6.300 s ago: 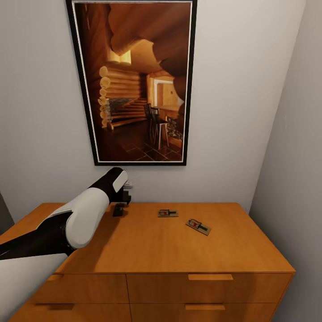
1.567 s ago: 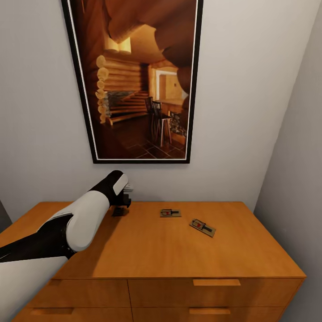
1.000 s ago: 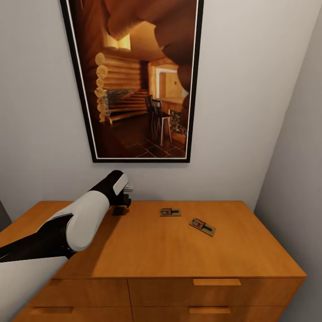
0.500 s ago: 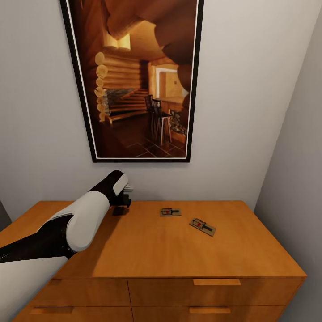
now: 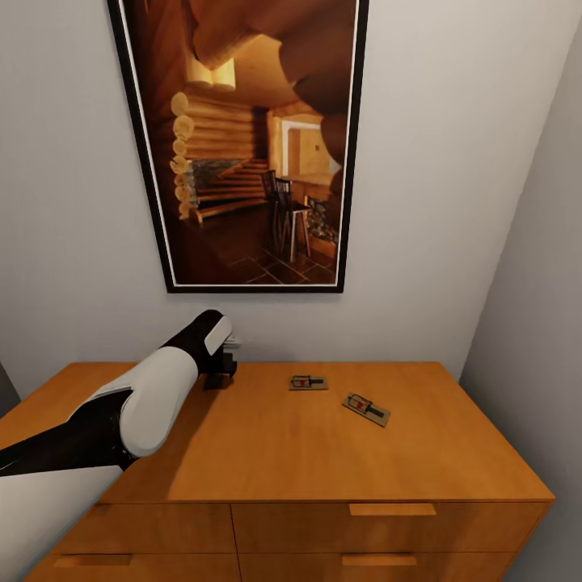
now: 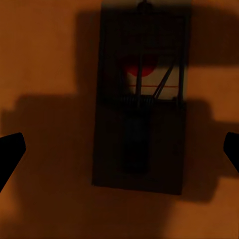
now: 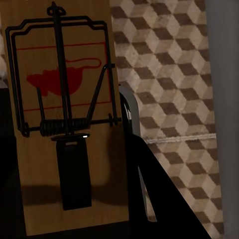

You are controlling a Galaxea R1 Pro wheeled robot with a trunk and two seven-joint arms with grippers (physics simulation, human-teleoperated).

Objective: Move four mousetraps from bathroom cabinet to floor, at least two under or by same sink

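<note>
left gripper (image 6: 119, 149) spread wide over a shadowed mousetrap (image 6: 140, 107) lying on the cabinet (image 5: 323, 453) | right gripper (image 7: 94, 199) clamped on another mousetrap (image 7: 64, 119) above the bathroom floor (image 7: 169, 74) | two more traps (image 5: 308, 383) (image 5: 365, 409) lie on the cabinet top below a framed picture (image 5: 242, 145)

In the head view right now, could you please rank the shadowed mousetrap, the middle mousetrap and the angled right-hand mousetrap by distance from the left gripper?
1. The shadowed flat wooden mousetrap, directly beneath the left gripper at the orange-brown cabinet's back edge.
2. The middle tan mousetrap with the red patch, further right.
3. The angled tan mousetrap, rightmost and nearer the front.
</note>
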